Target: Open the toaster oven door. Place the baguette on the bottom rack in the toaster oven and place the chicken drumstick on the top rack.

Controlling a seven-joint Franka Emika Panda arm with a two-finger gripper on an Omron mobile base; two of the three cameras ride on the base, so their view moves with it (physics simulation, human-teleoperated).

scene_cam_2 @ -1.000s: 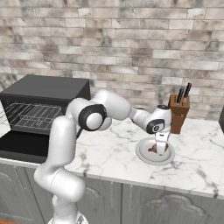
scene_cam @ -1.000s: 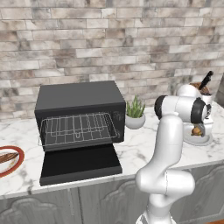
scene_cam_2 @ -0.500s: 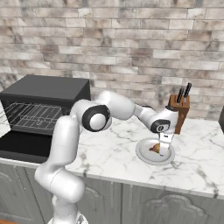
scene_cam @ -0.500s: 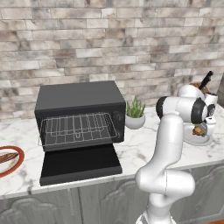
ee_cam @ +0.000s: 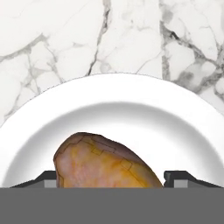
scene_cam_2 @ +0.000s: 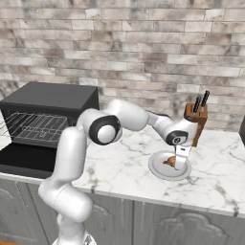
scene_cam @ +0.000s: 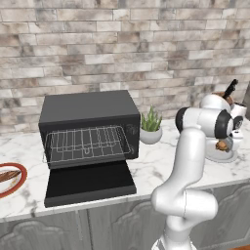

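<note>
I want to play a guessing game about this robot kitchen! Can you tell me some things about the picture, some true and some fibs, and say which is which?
1. The toaster oven door is open and lies flat. True.
2. The chicken drumstick sits on a white plate. True.
3. The baguette is already inside the toaster oven. False: it lies on a red-rimmed plate left of the oven.
4. The gripper is down over the drumstick, a finger on each side. True.
5. The knife block stands on top of the oven. False: it stands on the counter by the wall, behind the white plate.
</note>
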